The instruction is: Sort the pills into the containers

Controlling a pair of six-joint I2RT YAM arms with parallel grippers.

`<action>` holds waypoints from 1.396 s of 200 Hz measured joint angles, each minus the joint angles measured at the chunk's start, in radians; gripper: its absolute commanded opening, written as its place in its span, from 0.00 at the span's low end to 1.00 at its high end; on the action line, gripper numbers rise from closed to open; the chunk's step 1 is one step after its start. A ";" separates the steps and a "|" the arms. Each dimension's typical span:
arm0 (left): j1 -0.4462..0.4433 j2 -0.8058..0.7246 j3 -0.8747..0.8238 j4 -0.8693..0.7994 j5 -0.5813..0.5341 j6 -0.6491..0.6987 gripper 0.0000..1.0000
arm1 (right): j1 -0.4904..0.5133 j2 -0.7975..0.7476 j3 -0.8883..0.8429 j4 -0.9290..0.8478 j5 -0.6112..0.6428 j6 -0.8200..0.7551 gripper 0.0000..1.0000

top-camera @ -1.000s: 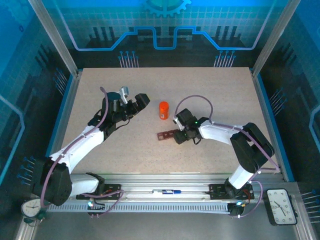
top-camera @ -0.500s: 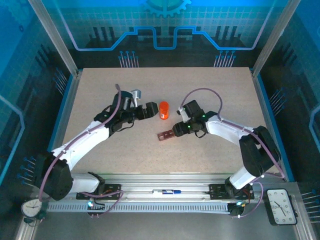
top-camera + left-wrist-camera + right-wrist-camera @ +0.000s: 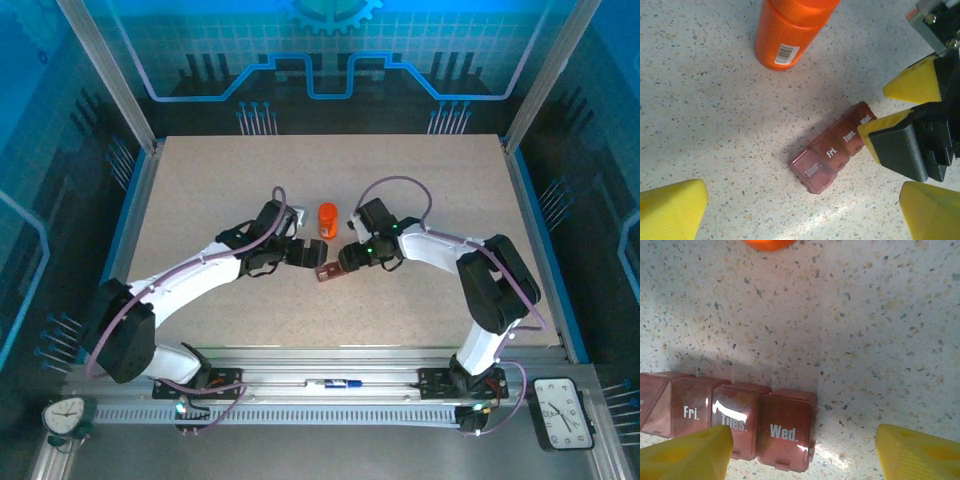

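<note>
The containers (image 3: 832, 152) are a dark red bar of four lidded compartments marked Thur., Fri., Tues. and Wed., lying on the speckled table (image 3: 327, 271). An orange pill bottle (image 3: 327, 220) stands just behind it (image 3: 787, 30). My left gripper (image 3: 802, 220) hovers wide open just left of the bar's Thur. end (image 3: 312, 258). My right gripper (image 3: 802, 460) is open over the Wed. end (image 3: 785, 432), one finger (image 3: 687, 455) above Tues., the other clear of the bar (image 3: 345, 262). The pills are out of view.
The speckled table (image 3: 420, 190) is ringed by a metal frame and blue walls (image 3: 135, 190). Both arms meet at the centre, fingertips close together. The right gripper's yellow fingers (image 3: 912, 82) show in the left wrist view.
My left arm has swung right and down from the table's left to the bar's left end. My right gripper has shifted slightly over the bar's right end and its jaws have widened.
</note>
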State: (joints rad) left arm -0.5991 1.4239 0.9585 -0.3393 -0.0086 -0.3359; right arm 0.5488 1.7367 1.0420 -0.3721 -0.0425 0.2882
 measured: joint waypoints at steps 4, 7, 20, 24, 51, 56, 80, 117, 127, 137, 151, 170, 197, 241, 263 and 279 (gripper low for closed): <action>-0.005 0.005 0.000 0.000 -0.003 0.005 0.99 | 0.000 0.003 0.000 0.001 0.000 0.000 0.76; -0.008 0.008 0.000 0.000 -0.006 0.007 0.99 | 0.001 0.006 0.000 0.002 0.000 0.000 0.76; -0.022 0.024 -0.003 0.000 -0.017 0.026 0.99 | 0.002 0.018 0.000 0.007 0.000 0.001 0.76; -0.028 0.028 -0.006 0.000 -0.020 0.031 0.99 | 0.003 0.021 0.000 0.007 0.000 0.001 0.75; -0.066 0.049 -0.018 0.000 -0.038 0.065 0.99 | 0.003 0.027 0.000 0.015 -0.001 0.001 0.75; -0.072 0.053 -0.019 0.000 -0.042 0.072 0.99 | 0.003 0.027 0.000 0.018 -0.001 0.001 0.75; -0.093 0.076 -0.021 0.006 -0.057 0.094 0.99 | 0.003 0.027 -0.004 0.027 -0.003 0.001 0.75; -0.103 0.117 -0.038 0.016 -0.075 0.110 0.99 | 0.003 0.028 -0.009 0.037 -0.010 0.001 0.75; -0.104 0.126 -0.040 0.021 -0.079 0.110 0.99 | 0.003 0.029 -0.009 0.039 -0.012 0.001 0.74; -0.105 0.135 -0.042 0.028 -0.085 0.111 0.99 | 0.003 0.031 -0.009 0.042 -0.015 0.001 0.75; -0.105 0.146 -0.042 0.036 -0.092 0.111 0.99 | 0.003 0.031 -0.009 0.044 -0.016 0.001 0.74; -0.105 0.162 -0.046 0.045 -0.100 0.111 0.99 | 0.003 0.033 -0.009 0.045 -0.019 0.003 0.74; -0.105 0.185 -0.049 0.056 -0.109 0.111 0.99 | 0.003 0.036 -0.009 0.051 -0.021 0.004 0.74; -0.105 0.194 -0.058 0.069 -0.154 0.110 0.99 | 0.003 0.037 -0.009 0.052 -0.023 0.004 0.74; -0.105 0.197 -0.058 0.076 -0.182 0.110 0.99 | 0.003 0.038 -0.009 0.053 -0.026 0.004 0.73; -0.105 0.198 -0.058 0.076 -0.204 0.110 0.99 | 0.003 0.038 -0.009 0.056 -0.026 0.004 0.73</action>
State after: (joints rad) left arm -0.7036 1.6218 0.9005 -0.2634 -0.2131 -0.2256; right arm 0.5514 1.7748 1.0328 -0.3157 -0.0689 0.2924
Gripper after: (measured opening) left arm 0.990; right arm 0.733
